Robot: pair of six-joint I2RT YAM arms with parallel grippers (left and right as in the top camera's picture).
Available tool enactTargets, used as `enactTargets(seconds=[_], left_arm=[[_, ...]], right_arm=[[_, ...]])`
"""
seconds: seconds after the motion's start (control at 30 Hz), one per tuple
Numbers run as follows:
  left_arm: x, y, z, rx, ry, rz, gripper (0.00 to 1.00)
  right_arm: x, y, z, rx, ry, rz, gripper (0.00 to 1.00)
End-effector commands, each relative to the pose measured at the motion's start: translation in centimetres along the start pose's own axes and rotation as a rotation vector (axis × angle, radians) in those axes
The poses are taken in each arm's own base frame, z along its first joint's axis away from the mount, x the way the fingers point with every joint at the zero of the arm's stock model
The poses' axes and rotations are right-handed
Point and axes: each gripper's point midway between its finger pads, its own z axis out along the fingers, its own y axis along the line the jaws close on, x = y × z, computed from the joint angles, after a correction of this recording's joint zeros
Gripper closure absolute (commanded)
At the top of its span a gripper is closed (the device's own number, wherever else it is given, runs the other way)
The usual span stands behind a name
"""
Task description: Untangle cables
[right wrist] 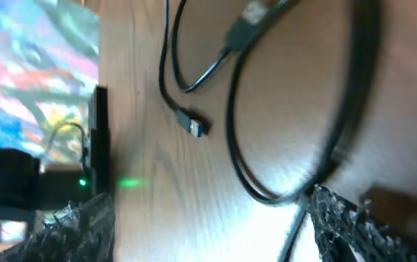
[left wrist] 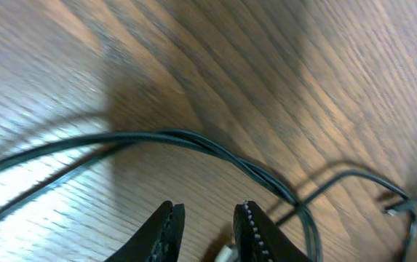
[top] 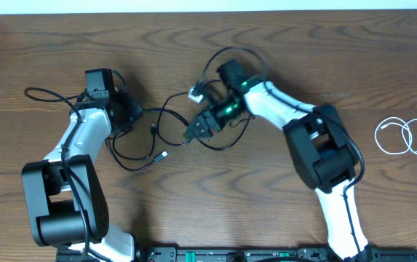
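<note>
The tangle sits in the middle of the brown wood-grain table [top: 266,44], strung between the two arms. It is a pair of thin black cords [left wrist: 193,138], with loose loops sagging toward the near edge and one end finishing in a small metal plug [top: 163,155]. The bundle's long axis runs roughly from one arm across to the other.

The left gripper [top: 132,113] is at the left end of it. From its wrist camera, the left gripper [left wrist: 208,222] has its jaws only narrowly parted, with no cord between the tips. Something pale shows low in the gap, and I can't tell what it is. The two black cords run side by side just ahead of the tips, crossing the line of the jaws, so it looks like a short push forward would put them in the gap.

The right gripper [top: 197,129] is at the other end, over the knotted part. Its wrist camera shows the right gripper [right wrist: 208,225] spread wide and gripping nothing. The bend of a doubled black loop [right wrist: 231,131] curls right up beside one finger, and a blue-tipped plug [right wrist: 192,124] lies farther ahead.

To my eye both arms are about equally close.

A thin white cord [top: 410,137] lies coiled on its own, well apart at the far right.
</note>
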Motion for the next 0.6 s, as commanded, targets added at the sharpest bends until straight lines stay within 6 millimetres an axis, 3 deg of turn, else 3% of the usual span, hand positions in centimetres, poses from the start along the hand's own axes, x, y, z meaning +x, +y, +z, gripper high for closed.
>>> enactTargets(seconds=[0.0,0.13,0.27,0.57], left_arm=[[0.9,-1.6,-0.1,0.083,0.057,0.001,0.71],[1.8,-2.4,0.0,0.088,0.070,0.031,0.72],[2.9,-3.1,0.7,0.073,0.079,0.152,0.75],[5.5,-1.1,2.5,-0.074,0.137,0.217,0.75]], right_arm=[[0.6,-0.6,-0.3,-0.052,-0.009,0.090,0.18],[-0.3,-0.8,-0.4,-0.048,-0.035,0.099,0.08],[-1.6,-1.1,-0.7,-0.045,-0.076,0.126,0.07],[-1.9,-1.5,-1.2,-0.040,-0.093,0.152,0.05]])
